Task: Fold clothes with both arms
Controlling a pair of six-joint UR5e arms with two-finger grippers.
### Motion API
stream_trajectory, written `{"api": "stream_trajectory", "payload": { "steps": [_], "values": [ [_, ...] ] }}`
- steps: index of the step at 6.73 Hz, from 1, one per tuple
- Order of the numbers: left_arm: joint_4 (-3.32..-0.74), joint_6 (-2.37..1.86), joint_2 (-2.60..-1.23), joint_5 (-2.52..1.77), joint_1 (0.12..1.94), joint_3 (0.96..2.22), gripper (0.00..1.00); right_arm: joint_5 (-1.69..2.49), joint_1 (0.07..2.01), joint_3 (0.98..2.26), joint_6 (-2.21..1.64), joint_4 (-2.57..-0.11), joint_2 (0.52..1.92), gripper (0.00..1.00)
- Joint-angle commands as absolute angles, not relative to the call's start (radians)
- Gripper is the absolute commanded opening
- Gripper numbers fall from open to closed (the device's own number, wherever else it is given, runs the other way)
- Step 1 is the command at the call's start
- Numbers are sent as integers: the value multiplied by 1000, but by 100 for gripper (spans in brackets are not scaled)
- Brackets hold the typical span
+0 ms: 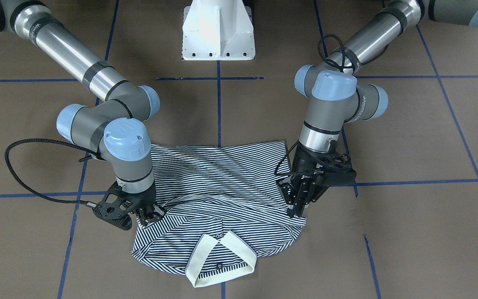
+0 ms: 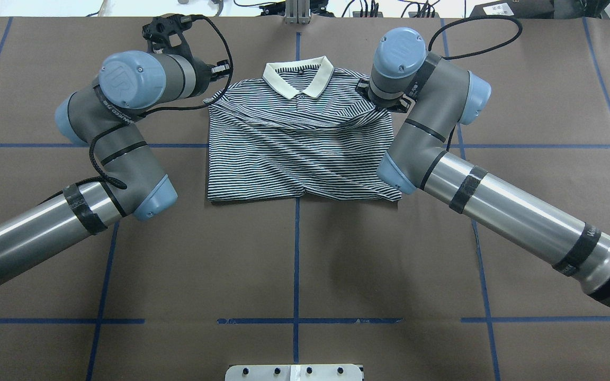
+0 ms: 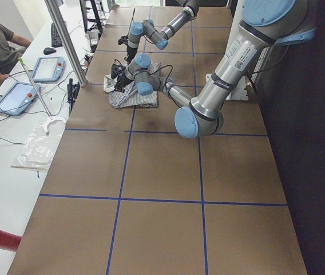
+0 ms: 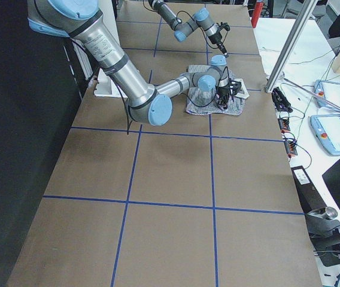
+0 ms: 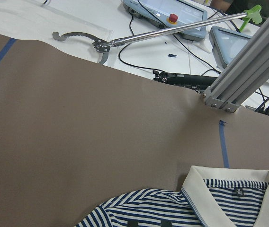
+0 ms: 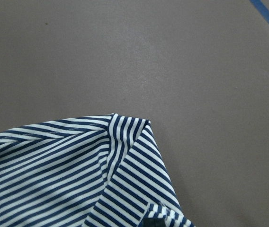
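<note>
Two arms of mine reach over the brown paper-covered worktop (image 2: 363, 254), and between them lies the short-sleeved polo shirt with thin navy-and-white stripes (image 2: 294, 153). It lies front up toward the far side, well apart from my white pedestal base (image 1: 218, 33). Its cream collar (image 2: 298, 79) points away from me and its hem lies toward me. The cloth is rumpled, with long diagonal creases across the chest. Both sleeves seem folded in over the body, so the outline is roughly square.

My left jaws, at the end of the left arm (image 2: 125, 100), hover above the shirt's shoulder edge on my left. My right jaws, on the right arm (image 2: 427, 100), sit at the opposite shoulder. Only the right jaws are down at the striped cloth, but I cannot tell whether they are apart or clamped on it — the wrist and folds hide the tips; the left jaws are partly open. My right wrist view shows a doubled-over striped corner against bare paper.
</note>
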State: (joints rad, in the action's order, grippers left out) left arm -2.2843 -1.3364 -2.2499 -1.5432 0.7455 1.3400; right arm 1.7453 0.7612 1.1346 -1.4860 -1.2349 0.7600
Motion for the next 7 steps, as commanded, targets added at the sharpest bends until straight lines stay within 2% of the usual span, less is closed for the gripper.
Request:
{"api": "stream_trajectory", "payload": {
  "steps": [1, 2, 3, 5, 6, 7],
  "values": [
    [-2284, -1339, -2249, -1545, 747, 1342, 29, 1741, 762, 1134, -1485, -1235, 743, 65],
    [-2286, -1339, -2249, -1543, 749, 1347, 29, 1738, 762, 1129, -1485, -1235, 741, 77],
    [-2284, -1344, -2244, -1543, 750, 1351, 29, 1733, 762, 1120, -1485, -1236, 741, 82],
    [-2284, -1373, -2232, -1543, 749, 1373, 29, 1732, 762, 1092, -1480, -1236, 733, 79],
    [-2284, -1373, -2230, -1543, 749, 1379, 29, 1726, 762, 1083, -1480, -1236, 732, 71],
    [-2284, -1373, -2230, -1545, 749, 1379, 29, 1726, 762, 1081, -1480, -1236, 732, 39]
  ]
}}
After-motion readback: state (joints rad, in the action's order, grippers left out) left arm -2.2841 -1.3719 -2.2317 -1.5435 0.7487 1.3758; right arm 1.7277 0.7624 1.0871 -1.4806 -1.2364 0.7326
